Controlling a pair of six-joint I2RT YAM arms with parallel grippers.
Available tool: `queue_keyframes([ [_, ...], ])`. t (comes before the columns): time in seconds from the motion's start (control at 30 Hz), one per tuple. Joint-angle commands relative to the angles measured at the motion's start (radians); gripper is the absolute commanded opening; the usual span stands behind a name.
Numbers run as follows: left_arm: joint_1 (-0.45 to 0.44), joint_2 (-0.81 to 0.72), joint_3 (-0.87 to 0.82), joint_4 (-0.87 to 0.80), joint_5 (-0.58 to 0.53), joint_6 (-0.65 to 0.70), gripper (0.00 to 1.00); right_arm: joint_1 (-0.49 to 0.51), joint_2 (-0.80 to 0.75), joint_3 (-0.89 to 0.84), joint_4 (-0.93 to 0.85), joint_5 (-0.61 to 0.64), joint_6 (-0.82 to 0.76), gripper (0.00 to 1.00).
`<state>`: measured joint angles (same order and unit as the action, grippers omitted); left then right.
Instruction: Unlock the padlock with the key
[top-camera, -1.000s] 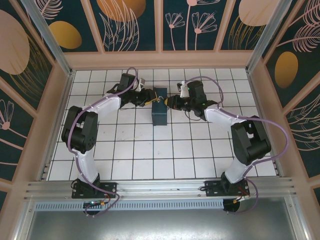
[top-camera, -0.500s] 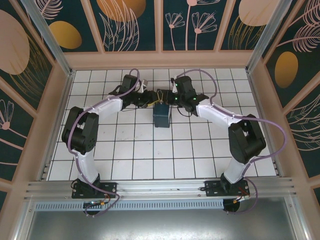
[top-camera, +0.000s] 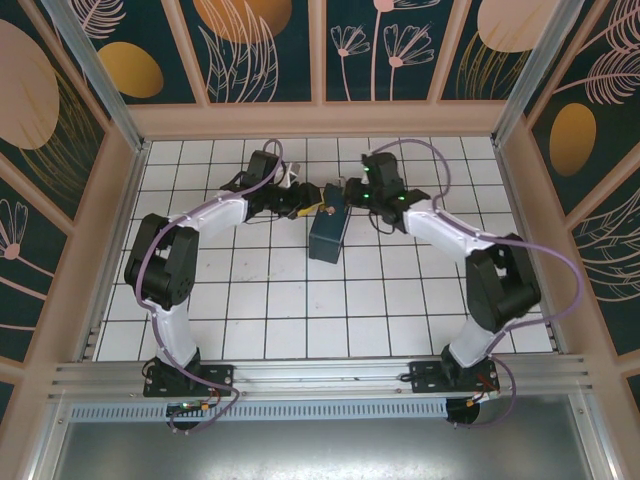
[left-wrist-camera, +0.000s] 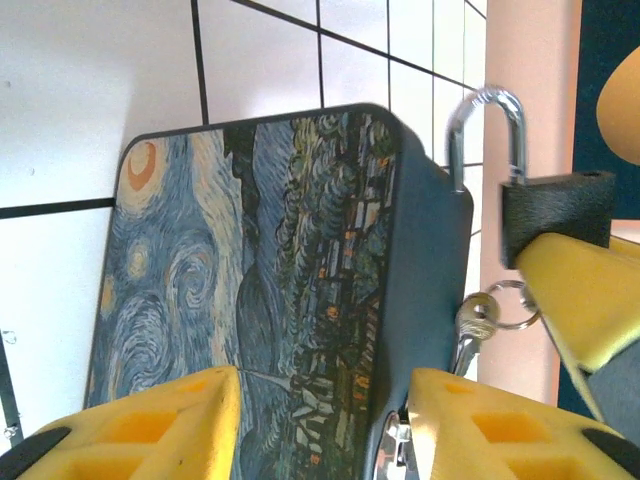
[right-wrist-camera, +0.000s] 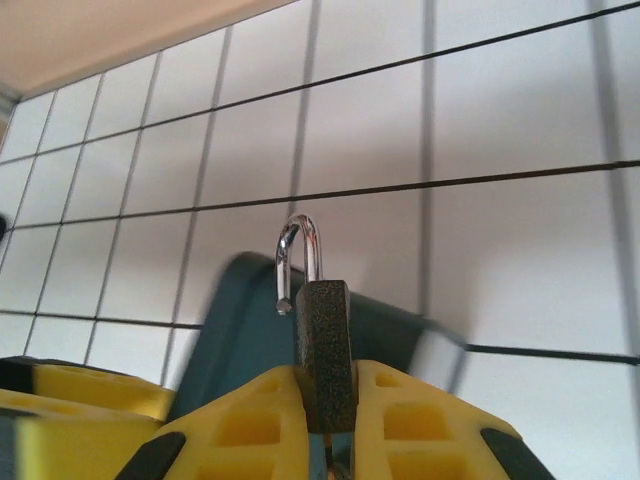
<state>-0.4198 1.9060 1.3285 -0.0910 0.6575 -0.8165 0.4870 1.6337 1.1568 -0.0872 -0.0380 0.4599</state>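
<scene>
The right fingers are clenched on the padlock, its dark, grainy body pinched between the two yellow pads. Its silvery shackle stands straight up out of the grip. One leg of the shackle sits in the body and the other ends free beside the body's top. The right gripper holds the padlock just above one corner of the box.

From the left wrist camera, the free leg hangs just beside the box's upper corner; whether it touches the box cannot be told. A small key on a thin ring lies against the box's dark side wall, below the padlock. Whether the key sits in the padlock cannot be told.

The left fingers stand apart with the painted face of the box between them. Whether they press on its sides or have released it cannot be told.

From above, the box rests askew on the white tiled surface. The left gripper meets the box's far end from the left, and the right gripper from the right.
</scene>
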Motion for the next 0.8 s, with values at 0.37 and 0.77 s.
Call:
queue_keyframes([
  [0.37, 0.01, -0.038, 0.113, -0.138, -0.04, 0.086, 0.51, -0.37, -0.154, -0.549, 0.325, -0.263, 0.067, 0.08],
  [0.77, 0.012, -0.079, 0.071, -0.153, -0.068, 0.101, 0.51, -0.419, -0.17, -0.497, 0.174, -0.236, -0.048, 0.54],
])
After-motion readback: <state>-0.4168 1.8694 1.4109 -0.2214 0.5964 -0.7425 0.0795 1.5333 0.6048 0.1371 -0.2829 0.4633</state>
